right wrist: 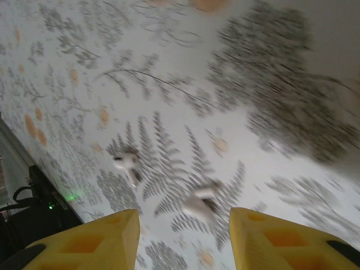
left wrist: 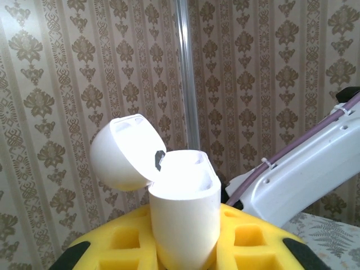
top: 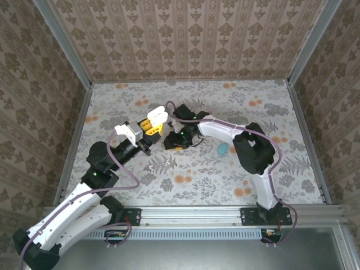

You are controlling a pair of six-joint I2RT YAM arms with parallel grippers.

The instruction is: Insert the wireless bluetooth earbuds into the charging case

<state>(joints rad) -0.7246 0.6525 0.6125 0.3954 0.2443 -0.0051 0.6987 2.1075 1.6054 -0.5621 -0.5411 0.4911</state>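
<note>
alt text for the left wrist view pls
A white egg-shaped charging case stands upright, clamped in the left hand between its yellow fingers, its lid hinged open. Patterned wallpaper behind; the right arm crosses one lower corner.

case (left wrist: 183,208) in left pincer (top: 153,127), earbuds (right wrist: 198,205) on table (right wrist: 281,84)

The left arm (top: 79,202) reaches from its base at the lower left toward the middle of the tabletop (top: 225,174), with the left pincer (top: 153,125) raised clear of it. Its yellow fingers (left wrist: 121,244) are clamped on a white charging case (left wrist: 185,225) (one finger against each side). The right arm (top: 225,130) folds at the elbow and stretches leftward. The right pincer (top: 173,143) is tipped down over the tabletop, its yellow fingers (right wrist: 95,242) apart with nothing between them.
</note>
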